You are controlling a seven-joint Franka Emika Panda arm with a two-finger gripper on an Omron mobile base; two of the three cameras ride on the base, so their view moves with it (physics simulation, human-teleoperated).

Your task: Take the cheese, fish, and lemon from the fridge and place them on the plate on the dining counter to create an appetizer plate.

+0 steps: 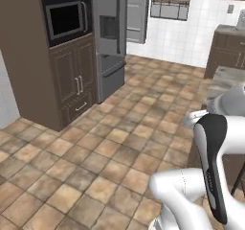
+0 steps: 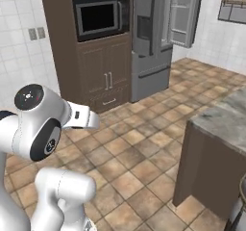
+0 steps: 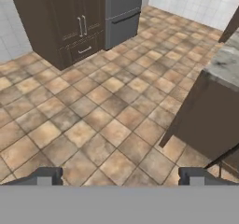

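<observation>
Hand view: marbled dining counter (image 3: 225, 64), square floor tiles (image 3: 107, 134).

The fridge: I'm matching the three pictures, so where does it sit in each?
Left base view: fridge at top centre, right of the microwave.
Right base view: fridge at top, right of centre, one door swung open.
Hand view: its lower part at the top edge.
Shared landmark: the dark wood cabinet beside it.

Open floor ahead
Tiled floor (image 3: 107, 125) lies clear up to the fridge (image 2: 151, 47); the dining counter (image 2: 218, 148) blocks the right side.
</observation>
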